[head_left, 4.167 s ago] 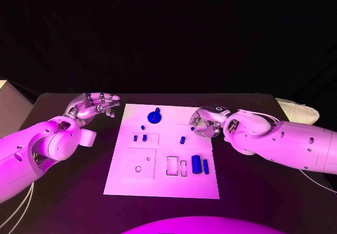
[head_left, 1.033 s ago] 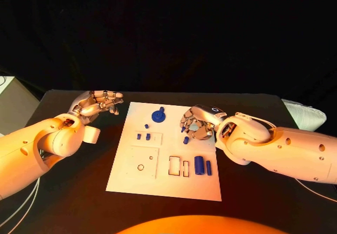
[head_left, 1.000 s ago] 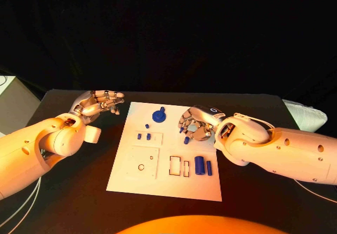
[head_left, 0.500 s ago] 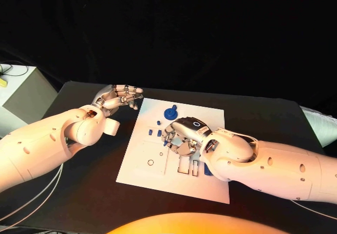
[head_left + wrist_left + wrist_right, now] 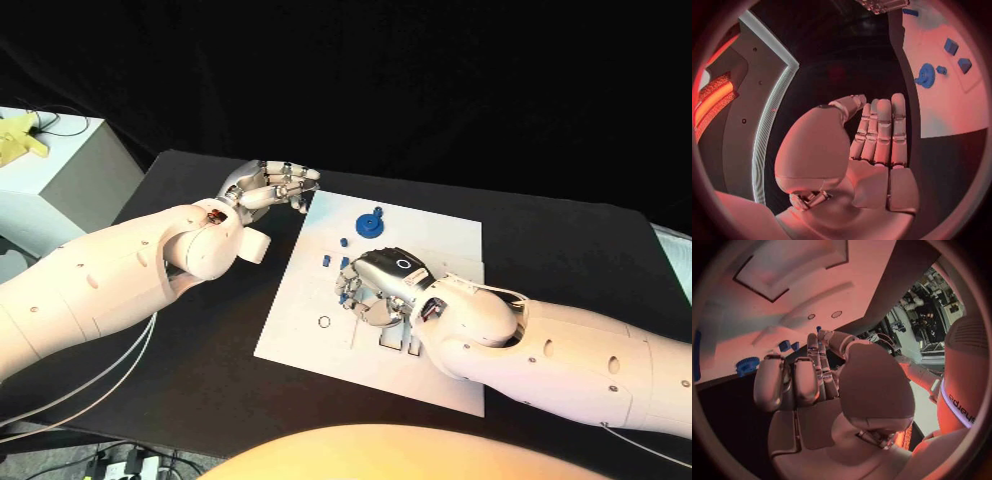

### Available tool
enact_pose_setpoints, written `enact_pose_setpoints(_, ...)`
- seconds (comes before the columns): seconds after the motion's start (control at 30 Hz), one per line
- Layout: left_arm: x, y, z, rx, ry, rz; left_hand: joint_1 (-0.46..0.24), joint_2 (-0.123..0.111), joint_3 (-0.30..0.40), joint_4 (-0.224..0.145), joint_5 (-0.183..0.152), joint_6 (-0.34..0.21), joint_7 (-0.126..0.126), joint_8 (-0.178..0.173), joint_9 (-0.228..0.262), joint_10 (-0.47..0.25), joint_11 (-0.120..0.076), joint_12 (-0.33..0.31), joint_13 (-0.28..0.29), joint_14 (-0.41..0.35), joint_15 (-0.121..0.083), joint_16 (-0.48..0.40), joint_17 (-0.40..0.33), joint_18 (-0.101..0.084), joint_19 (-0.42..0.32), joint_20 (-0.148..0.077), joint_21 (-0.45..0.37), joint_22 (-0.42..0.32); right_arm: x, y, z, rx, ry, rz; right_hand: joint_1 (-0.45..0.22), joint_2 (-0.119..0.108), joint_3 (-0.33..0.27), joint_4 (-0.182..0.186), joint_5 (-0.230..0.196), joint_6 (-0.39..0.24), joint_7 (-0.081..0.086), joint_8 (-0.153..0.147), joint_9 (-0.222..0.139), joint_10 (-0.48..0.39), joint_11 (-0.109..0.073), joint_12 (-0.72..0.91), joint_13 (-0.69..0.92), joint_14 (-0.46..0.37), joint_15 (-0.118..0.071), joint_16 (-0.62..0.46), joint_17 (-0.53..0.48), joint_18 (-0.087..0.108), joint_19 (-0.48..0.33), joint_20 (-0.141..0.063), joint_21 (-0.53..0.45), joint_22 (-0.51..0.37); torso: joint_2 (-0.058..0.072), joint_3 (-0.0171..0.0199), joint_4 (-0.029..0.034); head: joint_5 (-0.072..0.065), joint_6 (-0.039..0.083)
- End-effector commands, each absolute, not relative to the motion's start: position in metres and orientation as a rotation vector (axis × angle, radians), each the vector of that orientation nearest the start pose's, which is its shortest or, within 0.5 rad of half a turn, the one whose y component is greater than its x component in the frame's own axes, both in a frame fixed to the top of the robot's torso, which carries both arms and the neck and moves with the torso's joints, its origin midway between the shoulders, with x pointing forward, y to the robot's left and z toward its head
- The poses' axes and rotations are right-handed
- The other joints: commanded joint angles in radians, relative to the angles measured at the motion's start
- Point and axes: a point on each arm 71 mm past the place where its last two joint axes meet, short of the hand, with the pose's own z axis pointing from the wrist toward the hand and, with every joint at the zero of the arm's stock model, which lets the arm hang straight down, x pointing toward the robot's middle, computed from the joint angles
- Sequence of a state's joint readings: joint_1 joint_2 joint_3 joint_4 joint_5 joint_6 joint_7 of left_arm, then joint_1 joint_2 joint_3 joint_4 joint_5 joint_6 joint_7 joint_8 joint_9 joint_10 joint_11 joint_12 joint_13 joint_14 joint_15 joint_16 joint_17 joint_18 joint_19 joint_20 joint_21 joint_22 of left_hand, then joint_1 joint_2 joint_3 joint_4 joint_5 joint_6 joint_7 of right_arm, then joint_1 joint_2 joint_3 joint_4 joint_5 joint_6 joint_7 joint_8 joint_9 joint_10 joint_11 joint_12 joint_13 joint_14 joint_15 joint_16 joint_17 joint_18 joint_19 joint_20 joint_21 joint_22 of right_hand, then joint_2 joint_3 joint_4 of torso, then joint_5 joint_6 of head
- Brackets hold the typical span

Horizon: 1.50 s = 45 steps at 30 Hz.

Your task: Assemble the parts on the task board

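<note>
Right hand (image 5: 378, 290) low over task board (image 5: 447, 235), fingers curled; whether it grasps a part, cannot tell. Left hand (image 5: 271, 187) hovers beside board, empty, fingers half-curled. Advice: lower slowly, align before pressing.

Black table (image 5: 188, 330); white task board (image 5: 310, 345) flat on it.

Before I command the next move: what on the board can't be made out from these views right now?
- Head view: the right hand covers the middle of the white plate task board, hiding the small blue parts and slots beneath.
- Whether that hand holds a part: its fingers block it, also in the right wrist view.
- Left wrist view: the blue gear-shaped part is small, its seating unclear.
</note>
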<state>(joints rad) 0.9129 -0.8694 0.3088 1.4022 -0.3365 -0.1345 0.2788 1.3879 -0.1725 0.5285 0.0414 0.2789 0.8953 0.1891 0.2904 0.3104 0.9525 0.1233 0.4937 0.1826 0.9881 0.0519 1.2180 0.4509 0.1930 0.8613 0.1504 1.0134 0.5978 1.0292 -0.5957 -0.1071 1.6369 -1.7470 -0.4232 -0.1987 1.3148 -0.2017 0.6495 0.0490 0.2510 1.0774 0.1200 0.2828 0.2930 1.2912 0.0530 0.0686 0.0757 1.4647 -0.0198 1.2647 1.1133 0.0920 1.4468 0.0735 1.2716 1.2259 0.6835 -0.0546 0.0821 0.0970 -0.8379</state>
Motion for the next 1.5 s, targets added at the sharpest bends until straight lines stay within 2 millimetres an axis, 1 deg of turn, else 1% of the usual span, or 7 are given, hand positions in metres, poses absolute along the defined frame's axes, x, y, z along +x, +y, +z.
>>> enact_pose_setpoints(0.03,0.4957,0.2601,-0.2063,-0.994,1.48,-1.497,0.007,0.002,-0.007,-0.001,-0.004,-0.004,0.0,0.003,0.001,-0.009,0.0,0.005,-0.001,-0.005,0.001,-0.004,-0.001,-0.008,0.005,-0.001,-0.004,-0.002,0.3875,-0.0459,-0.2513,-0.481,1.595,0.869,-0.003,0.008,-0.001,-0.003,0.001,0.001,0.003,0.004,0.036,-0.002,0.004,-0.004,-0.001,0.026,-0.006,0.006,0.001,-0.018,0.006,0.0,0.002,0.001,0.0,0.0008,-0.0007,0.018,-0.01)
enact_pose_setpoints(0.1,0.4957,0.26,-0.2063,-0.994,1.481,-1.497,0.007,0.002,-0.007,-0.001,-0.004,-0.004,0.0,0.003,0.001,-0.009,0.0,0.005,-0.001,-0.005,0.001,-0.004,-0.001,-0.008,0.005,-0.001,-0.004,-0.002,0.3869,-0.0457,-0.2523,-0.486,1.596,0.866,-0.003,0.008,-0.001,-0.003,0.001,0.001,0.003,0.004,0.036,-0.002,0.004,-0.004,-0.001,0.026,-0.006,0.006,0.001,-0.018,0.006,0.0,0.002,0.001,0.0,0.001,-0.0009,0.023,-0.014)
enact_pose_setpoints(0.27,0.4957,0.26,-0.2064,-0.992,1.483,-1.496,0.007,0.002,-0.009,-0.001,-0.004,-0.004,0.0,0.005,0.001,-0.01,0.0,0.005,-0.002,-0.006,0.001,-0.005,-0.001,-0.008,0.006,-0.001,-0.005,-0.003,0.3866,-0.0468,-0.2537,-0.496,1.592,0.852,-0.002,0.007,-0.001,-0.003,0.002,0.001,0.003,0.004,0.037,-0.002,0.004,-0.004,-0.001,0.026,-0.006,0.007,0.002,-0.019,0.006,0.0,0.004,0.004,0.0,0.0002,-0.0015,0.027,-0.019)
enact_pose_setpoints(0.6,0.496,0.2613,-0.2069,-0.992,1.486,-1.491,0.007,0.002,-0.009,-0.001,-0.004,-0.004,0.0,0.005,0.001,-0.01,0.0,0.005,-0.002,-0.006,0.001,-0.005,-0.001,-0.008,0.006,-0.001,-0.005,-0.003,0.3855,-0.0488,-0.2545,-0.512,1.587,0.833,-0.002,0.007,-0.001,-0.004,0.003,0.0,0.003,0.005,0.038,-0.002,0.004,-0.004,-0.001,0.027,-0.006,0.01,0.006,-0.019,0.007,0.0,0.007,0.007,0.0,0.0012,-0.0009,0.026,-0.023)
enact_pose_setpoints(0.73,0.4962,0.2618,-0.2072,-0.993,1.487,-1.489,0.007,0.002,-0.009,-0.001,-0.004,-0.004,0.0,0.005,0.001,-0.01,0.0,0.005,-0.002,-0.006,0.001,-0.005,-0.001,-0.008,0.006,-0.001,-0.005,-0.003,0.3853,-0.0492,-0.255,-0.516,1.589,0.83,-0.002,0.007,-0.001,-0.004,0.003,0.0,0.003,0.005,0.038,-0.002,0.004,-0.004,-0.001,0.027,-0.006,0.01,0.006,-0.019,0.007,0.0,0.007,0.007,0.0,0.0007,-0.0014,0.026,-0.024)
enact_pose_setpoints(1.0,0.4963,0.2617,-0.2075,-0.993,1.49,-1.489,0.007,0.002,-0.009,-0.001,-0.004,-0.004,0.0,0.005,0.001,-0.01,0.0,0.005,-0.002,-0.006,0.001,-0.005,-0.001,-0.008,0.006,-0.001,-0.005,-0.003,0.3857,-0.0493,-0.2559,-0.518,1.592,0.825,-0.002,0.006,-0.001,-0.005,0.003,0.0,0.003,0.006,0.039,-0.001,0.004,-0.004,-0.001,0.027,-0.006,0.011,0.007,-0.019,0.008,0.0,0.008,0.008,0.001,0.0011,-0.0007,0.024,-0.023)
enact_pose_setpoints(1.5,0.4958,0.2624,-0.2074,-0.992,1.496,-1.488,0.007,0.002,-0.012,0.0,-0.004,-0.007,0.0,0.008,0.002,-0.014,0.001,0.006,-0.002,-0.008,0.002,-0.005,-0.002,-0.008,0.007,0.0,-0.008,-0.005,0.3872,-0.0503,-0.259,-0.529,1.598,0.8,-0.003,0.006,-0.001,-0.005,0.003,0.0,0.003,0.007,0.04,-0.001,0.004,-0.004,-0.001,0.027,-0.006,0.013,0.008,-0.02,0.008,0.0,0.01,0.011,0.0,-0.0001,-0.0008,0.023,-0.025)
